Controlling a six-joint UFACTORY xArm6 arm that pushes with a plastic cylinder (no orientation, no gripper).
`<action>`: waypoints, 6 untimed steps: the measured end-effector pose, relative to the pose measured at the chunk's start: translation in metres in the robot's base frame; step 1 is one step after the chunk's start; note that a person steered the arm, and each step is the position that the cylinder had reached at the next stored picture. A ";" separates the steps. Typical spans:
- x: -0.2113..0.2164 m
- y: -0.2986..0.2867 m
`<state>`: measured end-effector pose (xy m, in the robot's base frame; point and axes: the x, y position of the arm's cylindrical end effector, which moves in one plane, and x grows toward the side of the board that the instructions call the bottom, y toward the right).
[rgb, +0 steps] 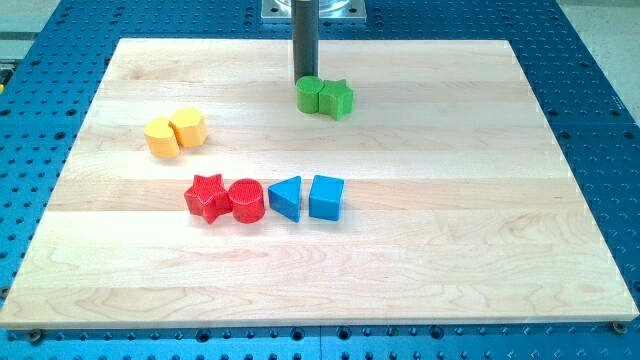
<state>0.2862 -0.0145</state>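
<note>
One upright rod, my tip (304, 80) touching green cylinder (309, 95).

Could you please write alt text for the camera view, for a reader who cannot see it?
My tip sits just above a green round block that touches a green star, near the top of a wooden board. Two yellow blocks lie at the left; below run a red star, red cylinder, blue triangle and blue cube.
</note>
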 end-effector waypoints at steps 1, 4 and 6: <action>0.001 -0.025; 0.113 -0.061; 0.167 -0.062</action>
<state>0.4533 -0.0760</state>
